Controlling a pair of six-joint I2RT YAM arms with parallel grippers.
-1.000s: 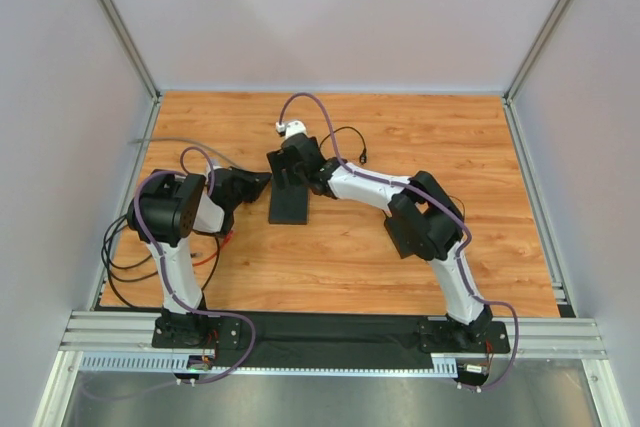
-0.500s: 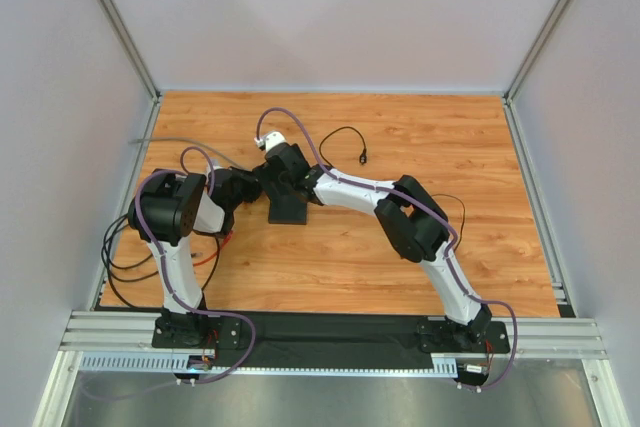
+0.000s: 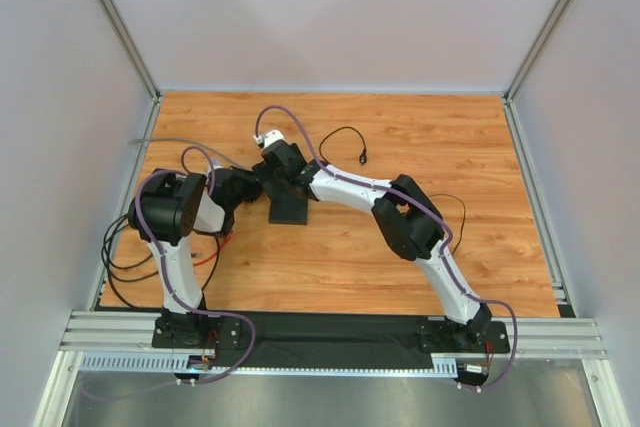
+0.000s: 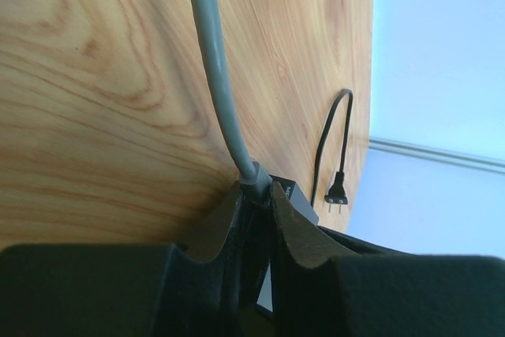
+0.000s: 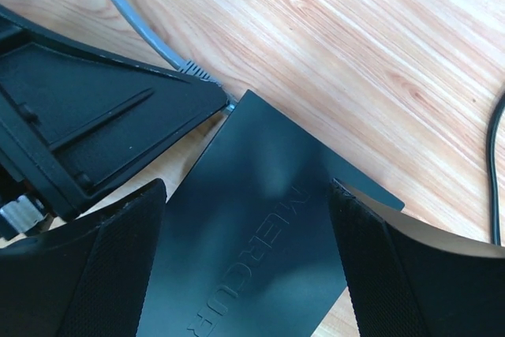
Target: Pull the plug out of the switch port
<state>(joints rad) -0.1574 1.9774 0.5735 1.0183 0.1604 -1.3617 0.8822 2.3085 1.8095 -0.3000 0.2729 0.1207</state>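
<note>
**Overhead and wrist views, two-arm station.** The switch (image 3: pixel 290 210), a flat matte-black box, is shown lying flat on the wooden table (image 3: pixel 420 137), left of the table's middle. Both arms are brought together over its far end.

**Left arm.** The left gripper (image 4: pixel 255 189) is shown clenched on the plug (image 4: pixel 254 173) at the end of the grey cable (image 4: pixel 211 61). One finger is pressed against each side of the plug. From the plug the cable is led away across the bare wood. In the right wrist view the plug is seen meeting the far corner of the switch. The joint itself is covered by the left gripper's finger, so how deeply the plug is seated cannot be told.

**Right arm.** The right gripper (image 5: pixel 247 187) is held low over the switch with its jaws spread wide. One finger is placed at each long side, and the moulded lettering "MERCUR" (image 5: pixel 245 262) is exposed between them. Whether the pads are pressed against the sides of the switch or are held just clear of them cannot be told.

**Background.** A thin black power cord (image 4: pixel 322 144) is laid in a loop on the table beyond the switch. It is ended by a two-pin connector (image 4: pixel 338 195) that rests free on the wood, apart from both grippers.
</note>
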